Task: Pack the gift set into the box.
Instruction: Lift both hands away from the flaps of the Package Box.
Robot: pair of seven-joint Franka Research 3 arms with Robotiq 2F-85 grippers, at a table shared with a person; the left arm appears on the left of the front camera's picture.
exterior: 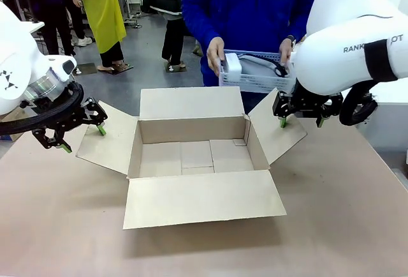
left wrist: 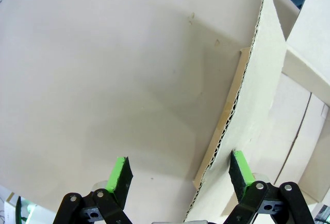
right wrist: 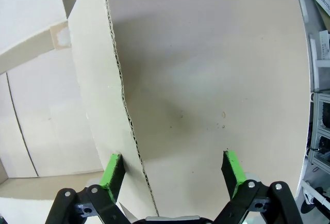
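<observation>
Two flaps of the large brown corrugated cardboard carton (exterior: pixel 191 130) are straddled. My left fingers (exterior: pixel 83 138), spread, bracket the left flap (exterior: pixel 111 140). My right fingers (exterior: pixel 301 122), equally unclenched, bracket the right flap (exterior: pixel 277 136), probably to hold it open for the white perforated plastic basket (exterior: pixel 255 79) a person holds beyond them.

bright, even light from overhead, no glare; a soft shadow lies on the table (exterior: pixel 331 213) under the flaps of the box (exterior: pixel 204 200). just ahead of the left gripper (left wrist: pixel 179 163) and of the right gripper (right wrist: pixel 172 160) the surface dims to grey. both wrist views bow straight cardboard edges toward the borders; the front view's far background is slightly soft
</observation>
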